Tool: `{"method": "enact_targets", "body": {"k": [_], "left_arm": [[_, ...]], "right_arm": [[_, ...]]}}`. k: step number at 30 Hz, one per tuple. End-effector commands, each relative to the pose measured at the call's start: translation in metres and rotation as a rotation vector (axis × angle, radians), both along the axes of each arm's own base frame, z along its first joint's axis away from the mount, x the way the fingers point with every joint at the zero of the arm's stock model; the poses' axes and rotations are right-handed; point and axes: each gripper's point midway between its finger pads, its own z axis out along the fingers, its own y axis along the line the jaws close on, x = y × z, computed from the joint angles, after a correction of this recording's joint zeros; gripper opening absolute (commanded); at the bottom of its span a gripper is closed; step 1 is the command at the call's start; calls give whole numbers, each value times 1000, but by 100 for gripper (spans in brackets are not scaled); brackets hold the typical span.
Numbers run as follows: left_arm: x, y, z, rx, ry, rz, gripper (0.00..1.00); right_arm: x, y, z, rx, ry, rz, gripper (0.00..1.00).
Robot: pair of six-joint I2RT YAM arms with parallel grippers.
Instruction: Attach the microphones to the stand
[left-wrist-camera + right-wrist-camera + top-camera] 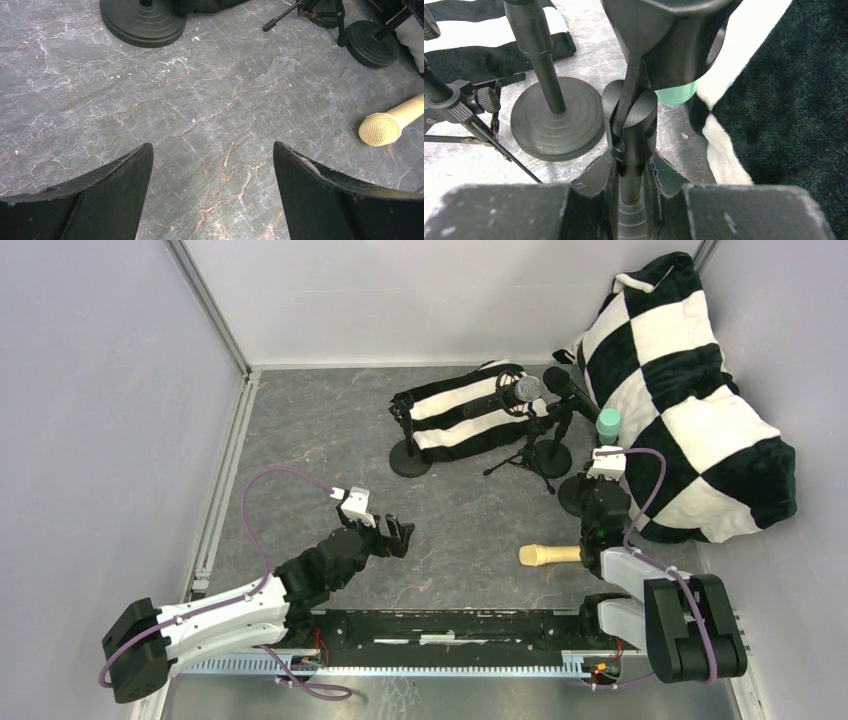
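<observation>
Left of the cream-yellow stick microphone (548, 555), mesh head toward it, the left hand (397, 537) hangs spread; the nearer right hand (631, 187) pinches a black stand stem (631, 115).

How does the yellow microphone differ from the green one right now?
The yellow microphone lies flat on the table, unattached; the green microphone sits upright in a stand that the right gripper clamps. The yellow one is out in the open; the green one is beside the checkered pillow. Both are handheld microphones.
</observation>
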Motion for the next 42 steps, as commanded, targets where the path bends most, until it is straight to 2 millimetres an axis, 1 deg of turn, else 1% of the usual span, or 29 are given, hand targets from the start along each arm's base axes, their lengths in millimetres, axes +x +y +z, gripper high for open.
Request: {"method": "enact_targets", "body": {"k": [1,7,8,12,16,18,20,23,30,35,39,42], "left_arm": [[2,-3,17,-42,-22,6,94],[2,0,17,-44,-22,15,94],[1,1,16,-44,-21,17,94],[1,2,14,-49,-17,23,94],[1,1,11,-42,-10,19,94],[1,1,11,-41,-10,19,94],[1,0,11,-42,-10,19,94],[1,0,11,-40,-10,19,94],[2,1,10,-44,-6,25,94],[3,-1,10,-43,-1,28,94],[6,-1,10,-34,0,42,94],[8,-5,14,-35,15,48,95]], "right_arm": [[18,6,48,30,-204,45,0],[21,6,38,31,-180,52,0],[21,7,37,31,-177,54,4],[17,7,33,52,-167,50,36],[12,7,30,64,-157,50,53],[8,8,27,73,-152,51,58],[4,9,28,82,-156,54,60],[-1,10,23,100,-140,55,63],[-22,14,3,183,-95,55,68],[-33,9,6,221,-107,16,69],[-43,15,2,291,-105,25,68],[-50,24,0,331,-104,58,69]]}}
